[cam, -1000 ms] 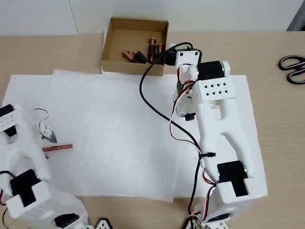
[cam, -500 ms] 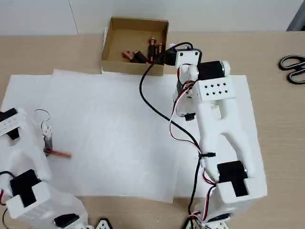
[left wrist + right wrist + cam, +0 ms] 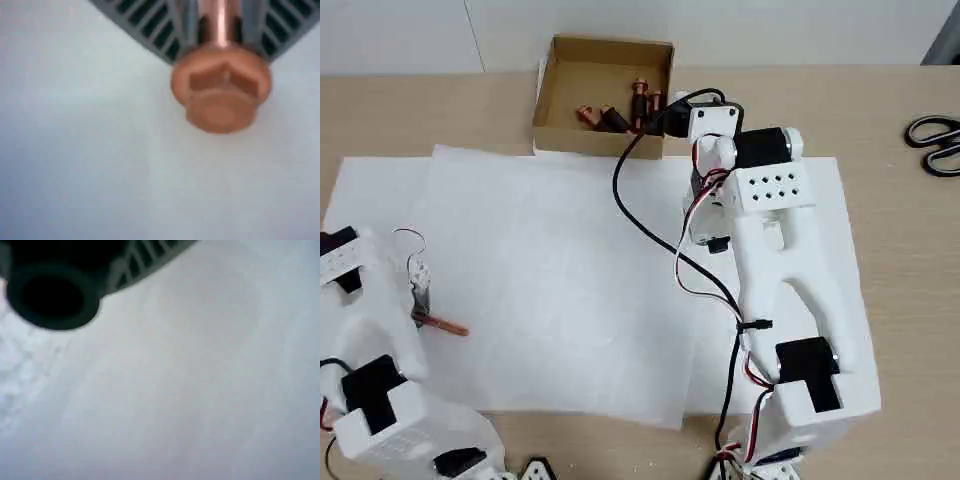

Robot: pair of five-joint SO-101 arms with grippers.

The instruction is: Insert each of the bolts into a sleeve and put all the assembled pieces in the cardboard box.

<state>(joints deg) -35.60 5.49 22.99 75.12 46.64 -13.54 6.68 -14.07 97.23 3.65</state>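
Note:
A copper bolt (image 3: 446, 324) sticks out over the white sheet at the left, and my left gripper (image 3: 420, 303) is shut on its shank. In the left wrist view the bolt's hex head (image 3: 220, 91) faces the camera, with the shank between the grey ribbed fingers (image 3: 142, 22). My right gripper (image 3: 100, 260) is shut on a black sleeve (image 3: 52, 298), whose open bore faces the camera above the white sheet. In the high view the right arm (image 3: 772, 200) stands to the right of the cardboard box (image 3: 590, 140), which holds several assembled bolt-and-sleeve pieces (image 3: 620, 108).
A large white sheet (image 3: 570, 280) covers the middle of the wooden table. Black scissors (image 3: 935, 140) lie at the far right edge. A black cable (image 3: 640, 215) loops from the right arm across the sheet.
My left gripper closed on the bolt that lay flat on the sheet. The bolt now points down and to the right from the fingers. The right arm has stayed put.

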